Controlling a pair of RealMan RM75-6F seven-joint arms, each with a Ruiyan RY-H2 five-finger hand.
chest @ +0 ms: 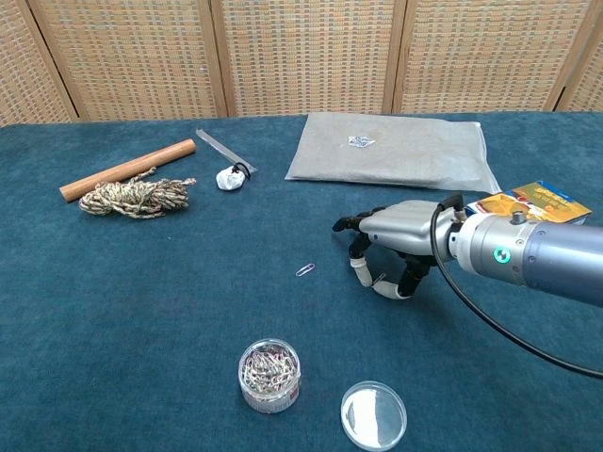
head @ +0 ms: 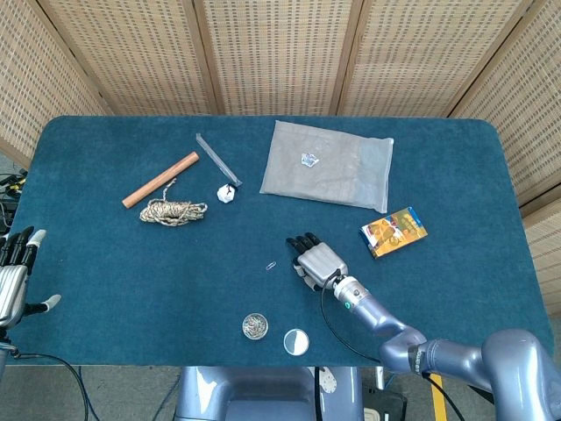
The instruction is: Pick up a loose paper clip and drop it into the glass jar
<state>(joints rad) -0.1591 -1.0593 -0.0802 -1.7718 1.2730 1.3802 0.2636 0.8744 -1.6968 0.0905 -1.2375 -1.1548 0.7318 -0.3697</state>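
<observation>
Blue tabletop [head: 105, 263] carried a clip [chest: 305, 269] lying loose at frame centre, just left of the right hand [chest: 391, 247], whose fingers curled over a small wire, seemingly another clip pinched, while the open jar [chest: 269, 376] below awaited the drop.

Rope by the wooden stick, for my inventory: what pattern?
Mottled tan and dark brown rope, clearest in chest view.

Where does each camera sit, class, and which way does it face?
Head view: high above the near edge, looking steeply down on the table; shows the left hand and right hand.
Chest view: low at the near edge, looking across toward the wicker screen; shows only the right hand.
Shared: right hand, clip, jar, lid.
</observation>
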